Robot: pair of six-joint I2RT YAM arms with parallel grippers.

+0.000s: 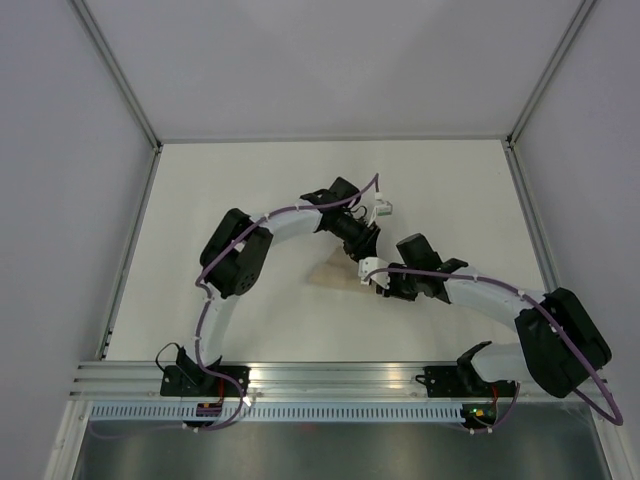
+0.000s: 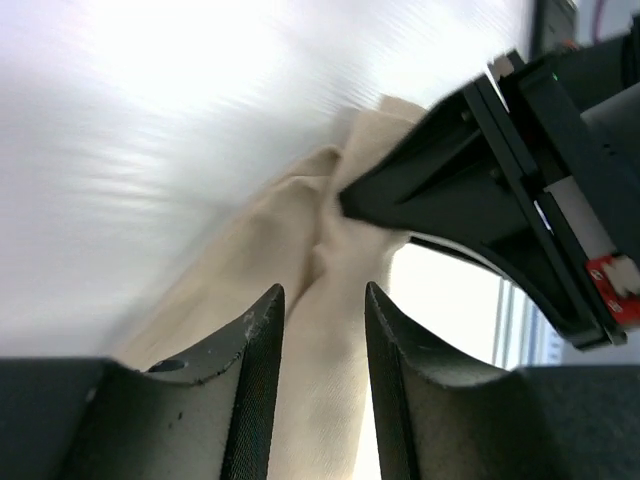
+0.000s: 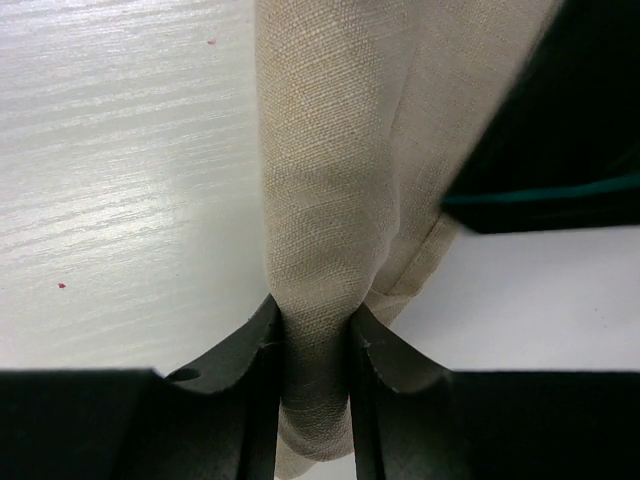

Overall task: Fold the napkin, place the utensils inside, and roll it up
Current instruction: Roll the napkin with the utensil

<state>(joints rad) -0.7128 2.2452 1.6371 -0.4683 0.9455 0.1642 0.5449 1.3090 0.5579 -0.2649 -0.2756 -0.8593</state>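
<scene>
R gripper (image 3: pixel 313 310): clamping on napkin (image 3: pixel 320 200) fold.
L gripper (image 2: pixel 323 295): open above napkin, not gripping.
Tip: right holding napkin fold still, left moving over it.

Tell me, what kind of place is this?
Probably a robot lab test booth, not a home: a white table walled by plain grey panels, with a left arm and right arm bolted to a metal rail, handling a napkin.

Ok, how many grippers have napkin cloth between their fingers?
1: the right gripper pinches a bunched fold of the napkin; the left gripper is open above the cloth, not gripping.
</scene>
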